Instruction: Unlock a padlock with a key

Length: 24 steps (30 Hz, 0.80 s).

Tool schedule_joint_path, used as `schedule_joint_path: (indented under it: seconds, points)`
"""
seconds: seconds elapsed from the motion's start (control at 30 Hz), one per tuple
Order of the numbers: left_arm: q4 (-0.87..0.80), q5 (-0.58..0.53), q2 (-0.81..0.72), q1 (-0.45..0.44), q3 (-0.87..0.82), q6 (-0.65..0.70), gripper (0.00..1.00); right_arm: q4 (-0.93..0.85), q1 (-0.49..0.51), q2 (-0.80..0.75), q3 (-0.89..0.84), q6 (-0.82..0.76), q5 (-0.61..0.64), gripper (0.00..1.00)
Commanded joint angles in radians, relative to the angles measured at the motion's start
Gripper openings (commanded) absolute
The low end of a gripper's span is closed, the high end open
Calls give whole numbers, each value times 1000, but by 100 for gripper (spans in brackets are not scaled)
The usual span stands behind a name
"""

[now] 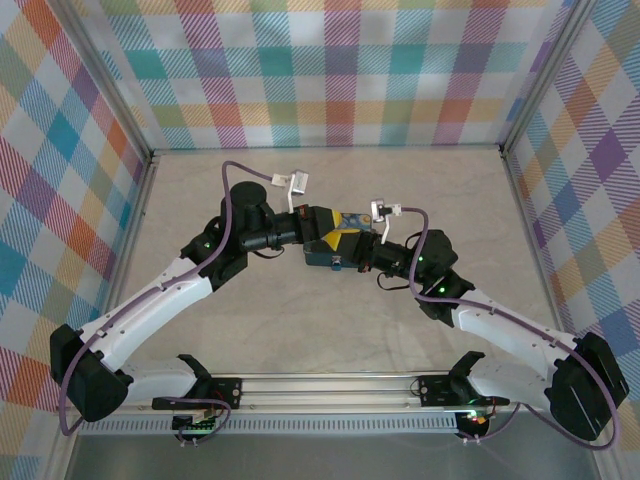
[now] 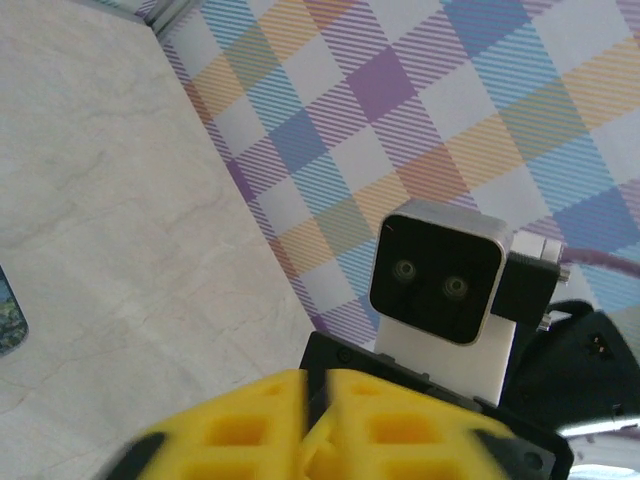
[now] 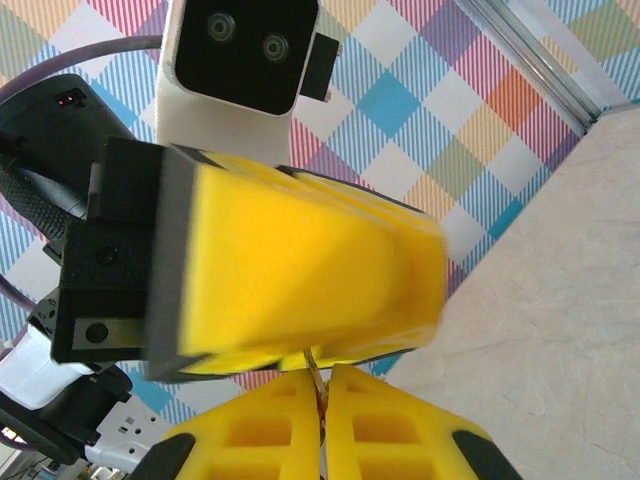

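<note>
My two grippers meet tip to tip over the middle of the table. The right gripper (image 3: 323, 390) has its yellow fingers pressed together on the key (image 3: 315, 366), a thin pale sliver that sticks up out of their seam. The key's upper end reaches the underside of the left gripper's yellow pads (image 3: 300, 260). In the left wrist view the left gripper (image 2: 318, 400) is blurred, with just a narrow dark slit between its fingers. From above, the left gripper (image 1: 334, 214) and the right gripper (image 1: 360, 246) hang over a blue box; its edge (image 2: 8, 318) also shows.
Checked cloth walls (image 1: 330, 70) close off the back and both sides of the pale tabletop (image 1: 330, 340). The right arm's wrist camera (image 2: 440, 285) sits ahead and to the right of the left fingers in the left wrist view. Purple cables (image 1: 232, 185) loop off both wrists.
</note>
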Motion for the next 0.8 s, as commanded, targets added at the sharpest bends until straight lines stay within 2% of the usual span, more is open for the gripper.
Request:
schedule_joint_path:
  seconds: [0.0, 0.07, 0.3, 0.4, 0.63, 0.77]
  points:
    - [-3, -43, -50, -2, -5, 6, 28, -8, 4, -42, -16, -49, 14, 0]
    - [-10, -57, -73, 10, -11, 8, 38, -35, 4, -71, -25, -63, 25, 0]
    - [-24, -40, -105, 37, -23, 9, 40, -131, 4, -161, -51, -103, 56, 0]
    - [-15, -8, -96, 37, -28, -5, 46, -181, 4, -187, -40, -131, 78, 0]
    - [-54, -1, -88, 37, -23, -33, 57, -510, 6, -218, 84, -347, 202, 0]
    - [-60, -17, -101, 37, -27, -34, 61, -518, 6, -216, 102, -381, 198, 0]
